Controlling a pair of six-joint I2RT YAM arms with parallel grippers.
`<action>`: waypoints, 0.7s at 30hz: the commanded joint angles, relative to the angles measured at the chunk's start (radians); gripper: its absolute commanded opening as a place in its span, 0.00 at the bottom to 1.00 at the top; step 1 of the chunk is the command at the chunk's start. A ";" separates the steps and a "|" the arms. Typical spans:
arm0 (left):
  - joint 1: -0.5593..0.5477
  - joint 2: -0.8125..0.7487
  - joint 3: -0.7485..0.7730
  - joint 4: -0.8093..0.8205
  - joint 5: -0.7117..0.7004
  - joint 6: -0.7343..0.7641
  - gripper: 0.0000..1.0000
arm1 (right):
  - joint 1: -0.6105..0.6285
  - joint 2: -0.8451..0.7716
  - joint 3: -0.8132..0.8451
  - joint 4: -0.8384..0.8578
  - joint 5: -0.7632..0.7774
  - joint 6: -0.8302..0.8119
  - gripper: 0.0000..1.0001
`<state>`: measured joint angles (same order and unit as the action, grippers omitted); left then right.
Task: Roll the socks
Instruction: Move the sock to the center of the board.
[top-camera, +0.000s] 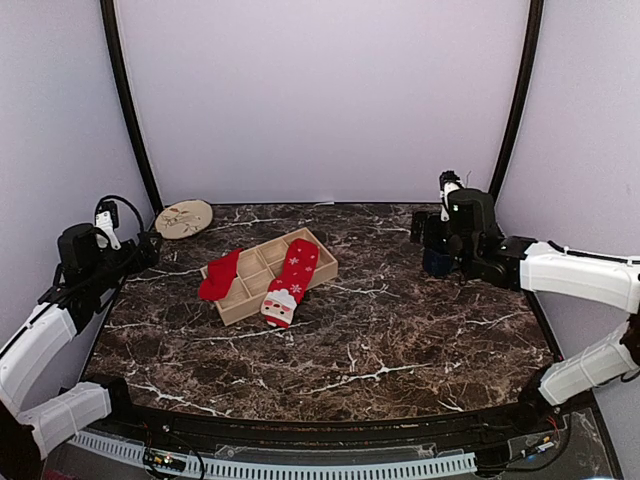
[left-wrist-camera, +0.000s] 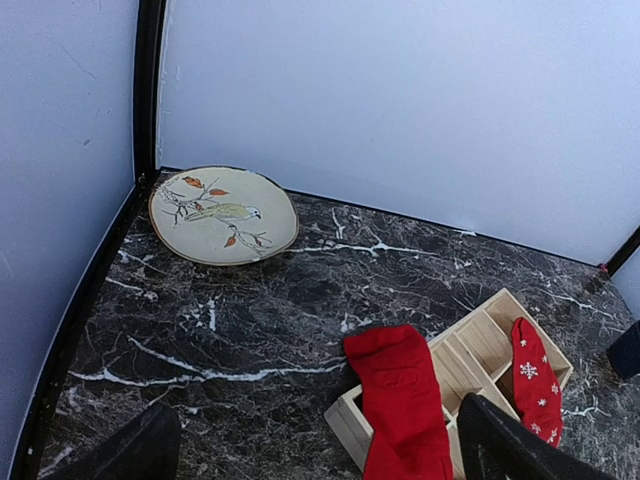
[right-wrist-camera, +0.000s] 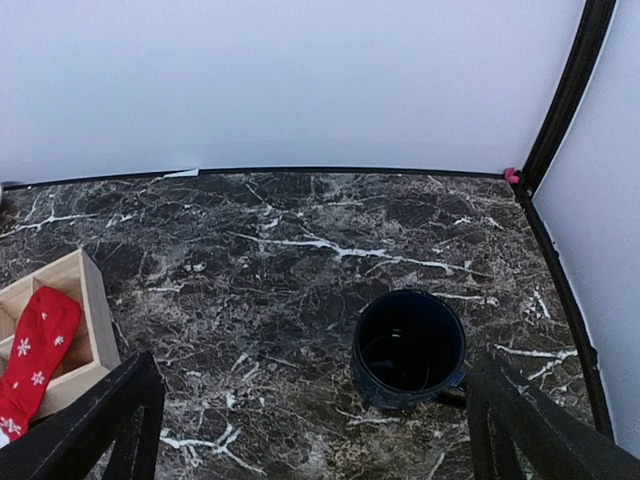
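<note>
Two red socks lie across a wooden divided tray (top-camera: 318, 270) in the middle of the marble table. The plain red sock (top-camera: 220, 275) (left-wrist-camera: 404, 400) hangs over the tray's left end. The snowflake sock with a Santa toe (top-camera: 291, 281) (left-wrist-camera: 534, 380) (right-wrist-camera: 30, 364) drapes over its right half. My left gripper (top-camera: 150, 247) (left-wrist-camera: 320, 445) hovers open at the table's left edge, well short of the socks. Far right, my right gripper (top-camera: 428, 230) (right-wrist-camera: 315, 420) also stands open and holds nothing.
A round plate with a bird design (top-camera: 184, 218) (left-wrist-camera: 222, 213) sits at the back left corner. A dark blue mug (top-camera: 437, 262) (right-wrist-camera: 408, 350) stands upright just below my right gripper. Pale walls close the table on three sides.
</note>
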<state>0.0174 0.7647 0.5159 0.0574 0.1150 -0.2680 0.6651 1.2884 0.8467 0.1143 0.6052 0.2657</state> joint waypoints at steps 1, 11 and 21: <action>-0.017 -0.024 0.018 -0.057 -0.005 0.012 0.99 | 0.037 0.071 0.093 -0.046 0.174 -0.031 1.00; -0.119 0.015 0.078 -0.119 -0.037 0.036 0.99 | 0.073 0.180 0.112 0.133 -0.311 0.073 0.79; -0.230 0.070 0.101 -0.189 -0.032 0.002 0.99 | 0.261 0.356 0.135 0.105 -0.389 0.300 0.77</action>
<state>-0.1787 0.8158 0.5774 -0.0803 0.0860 -0.2512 0.8745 1.5745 0.9733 0.1856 0.2981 0.4358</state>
